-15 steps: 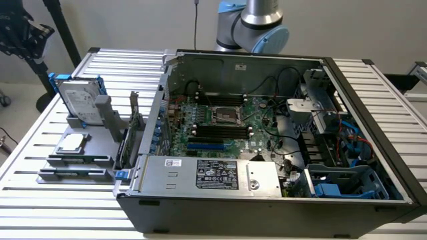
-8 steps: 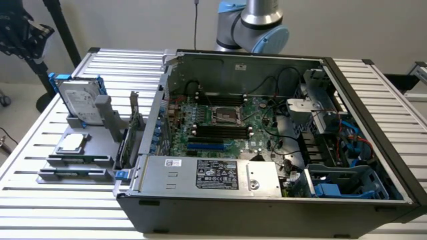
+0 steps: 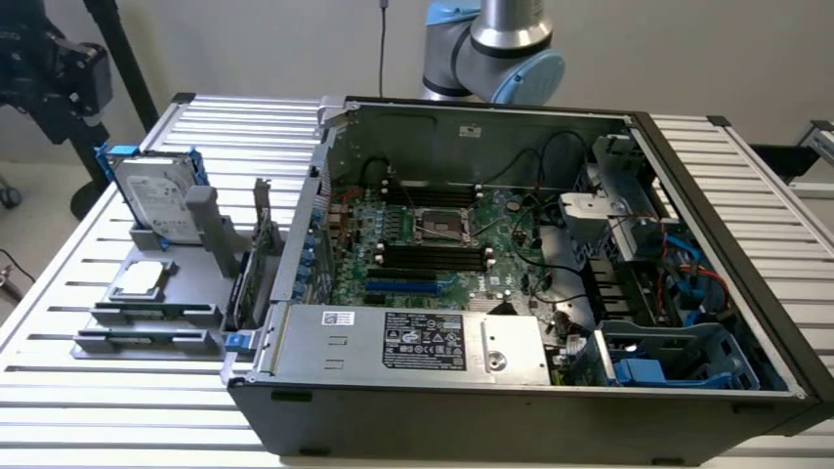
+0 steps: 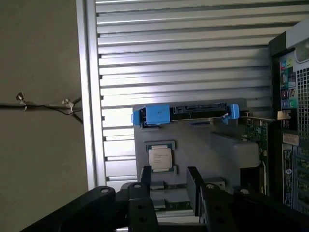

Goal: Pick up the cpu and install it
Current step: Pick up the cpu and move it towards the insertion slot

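The cpu [image 3: 141, 280] is a small flat square chip with a dull silver top. It lies on a grey fixture plate [image 3: 98, 293] on the slatted table, at the exterior view's left of the open computer case [image 3: 521, 391]. In the wrist view the cpu [image 4: 160, 157] sits just beyond my gripper [image 4: 169, 181], which hangs well above it. The two black fingers [image 4: 145, 180] stand apart with nothing between them. On the motherboard inside the case lies the bare cpu socket [image 3: 440, 227]. The arm [image 3: 489, 44] rises behind the case.
A silver hard drive in a blue frame [image 3: 154, 195] stands upright on the fixture behind the cpu, seen edge-on in the wrist view [image 4: 183, 113]. Grey memory-like blocks [image 3: 156, 314] lie in front. A black stand [image 3: 59, 78] is at the far left. The table edge [image 4: 89, 96] is near.
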`<action>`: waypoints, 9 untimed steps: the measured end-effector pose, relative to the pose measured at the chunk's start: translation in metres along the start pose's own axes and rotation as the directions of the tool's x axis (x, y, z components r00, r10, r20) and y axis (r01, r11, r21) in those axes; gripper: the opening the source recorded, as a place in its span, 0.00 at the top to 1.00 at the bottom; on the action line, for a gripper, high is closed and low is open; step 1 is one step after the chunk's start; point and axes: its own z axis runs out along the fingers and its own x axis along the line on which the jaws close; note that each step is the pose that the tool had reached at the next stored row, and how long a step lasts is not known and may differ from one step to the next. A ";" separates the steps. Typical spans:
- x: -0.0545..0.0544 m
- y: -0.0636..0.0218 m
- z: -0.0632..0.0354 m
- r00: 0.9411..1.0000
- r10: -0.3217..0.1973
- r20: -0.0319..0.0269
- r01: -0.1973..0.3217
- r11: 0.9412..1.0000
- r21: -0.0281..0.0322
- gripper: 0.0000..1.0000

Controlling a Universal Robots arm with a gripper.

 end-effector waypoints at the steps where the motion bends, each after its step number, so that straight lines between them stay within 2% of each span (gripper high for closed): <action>1: 0.000 -0.0001 0.0014 1.000 0.000 -0.001 0.000 1.000 0.000 0.52; 2: 0.000 -0.0001 0.0030 1.000 0.000 -0.001 0.000 1.000 0.000 0.46; 4: -0.001 -0.0003 0.0065 1.000 -0.005 -0.003 0.005 1.000 0.001 0.46; 5: -0.002 -0.0004 0.0084 1.000 -0.008 -0.004 0.008 1.000 0.001 0.40; 9: -0.005 -0.0008 0.0157 1.000 -0.019 -0.007 0.019 1.000 0.001 0.40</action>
